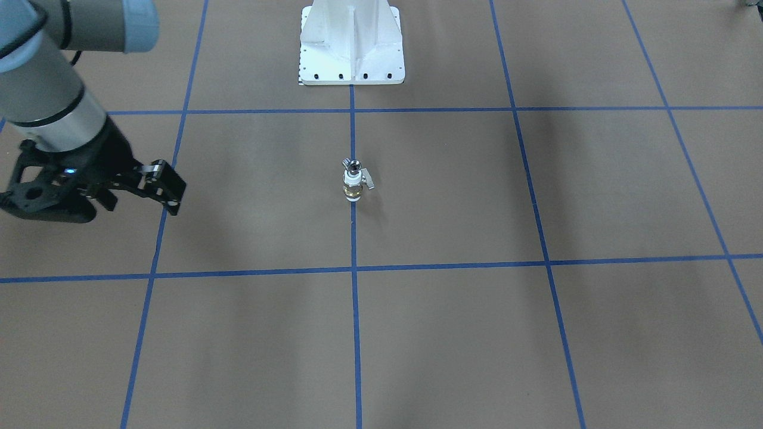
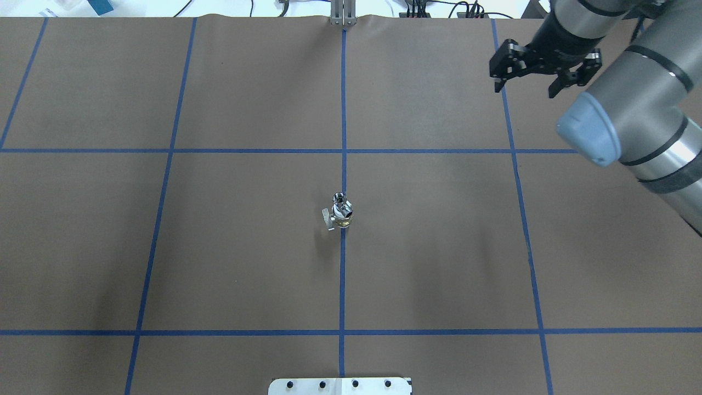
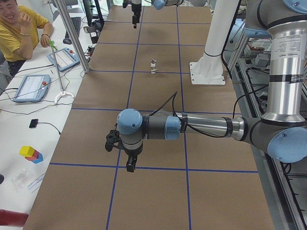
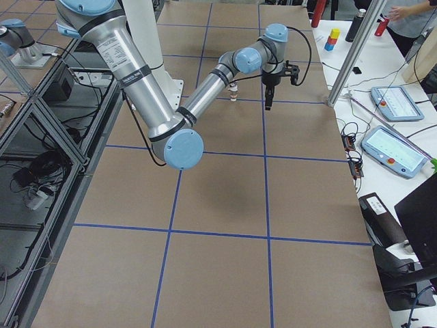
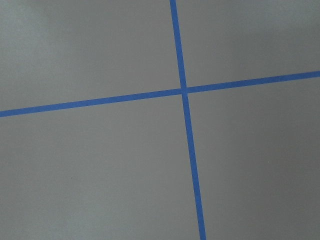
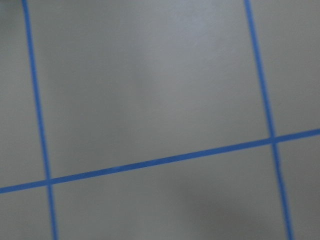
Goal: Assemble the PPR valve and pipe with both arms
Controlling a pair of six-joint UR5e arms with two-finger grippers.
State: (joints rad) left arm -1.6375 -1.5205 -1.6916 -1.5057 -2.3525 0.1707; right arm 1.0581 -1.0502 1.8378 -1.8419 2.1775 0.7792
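Note:
The PPR valve stands upright at the table's centre on a blue tape line, with its lever to one side. The chrome pipe sits on the valve's top end. Both also show in the overhead view, valve and pipe. My right gripper is open and empty, far from the valve at the far right of the table; it also shows in the front-facing view. My left gripper shows only in the left side view, high over the table well away from the valve. I cannot tell if it is open. Both wrist views show only paper and tape.
The white pedestal base stands at the robot's edge of the table. Blue tape lines grid the brown paper. A person, tablets and coloured blocks are on a side bench beyond the table's edge.

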